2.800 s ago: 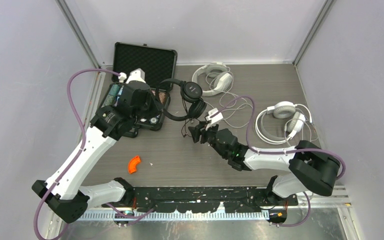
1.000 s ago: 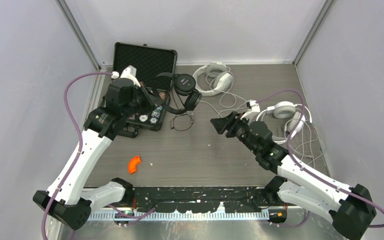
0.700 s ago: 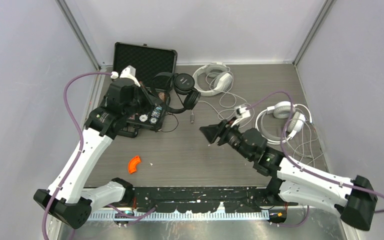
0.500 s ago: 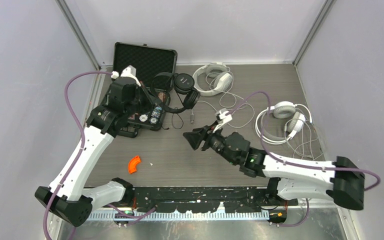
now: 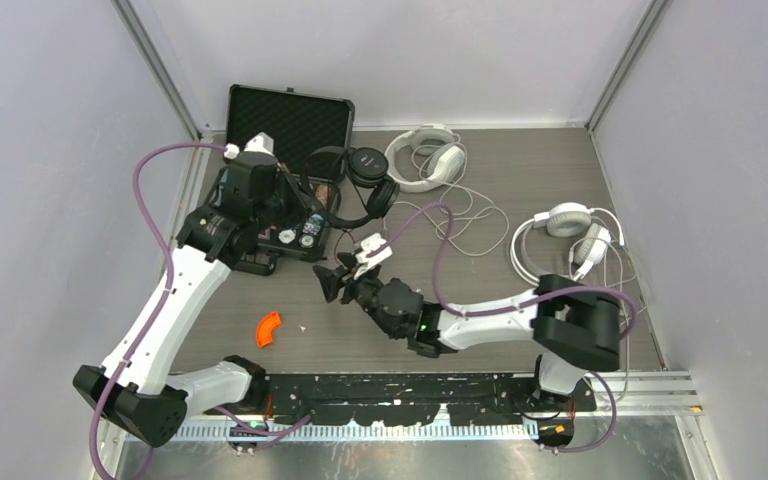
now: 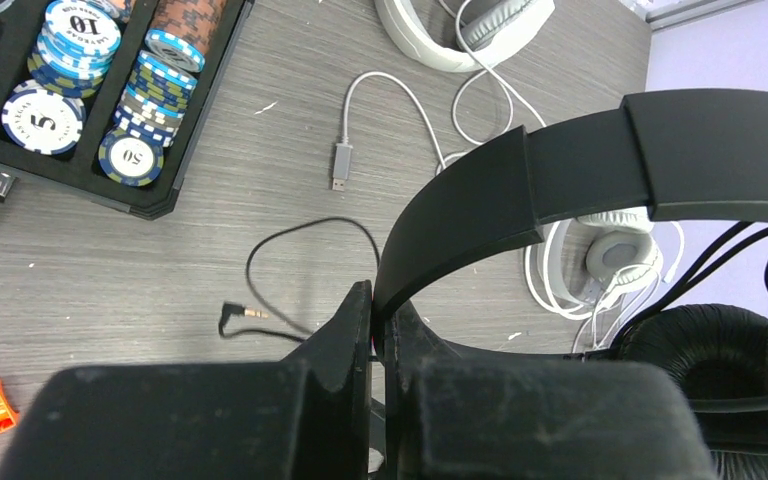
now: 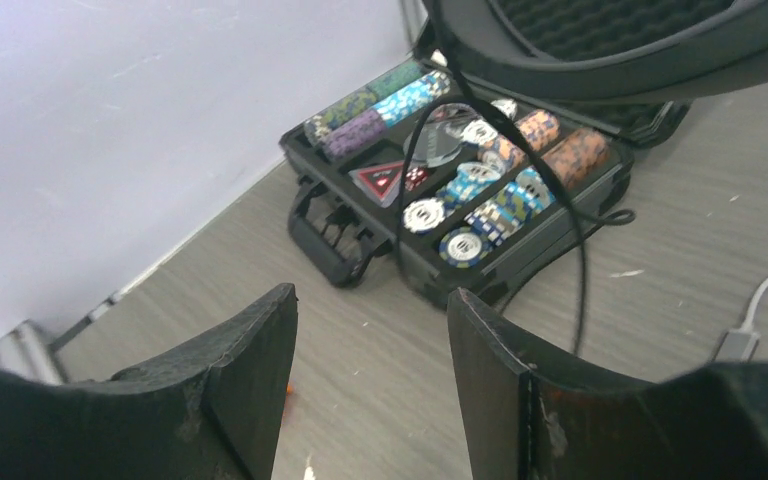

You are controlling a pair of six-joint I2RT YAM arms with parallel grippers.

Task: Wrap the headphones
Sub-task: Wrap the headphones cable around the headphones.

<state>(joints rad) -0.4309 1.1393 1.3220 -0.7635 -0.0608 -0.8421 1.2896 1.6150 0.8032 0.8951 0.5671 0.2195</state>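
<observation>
Woodgrain tbl; left gripper clamps matte headphones.

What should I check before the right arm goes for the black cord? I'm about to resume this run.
1. Hold: left gripper shut on the black headphones at the band: ok.
2. Reach: right gripper open and empty: ok.
3. Target: black cord hanging in the air, jack plug free: ok.
4. Snag: cord clear of the chip case: cannot tell.
5. Tangle: USB plug apart from black cord: ok.

Spread claw, poker-chip case, black cord
</observation>
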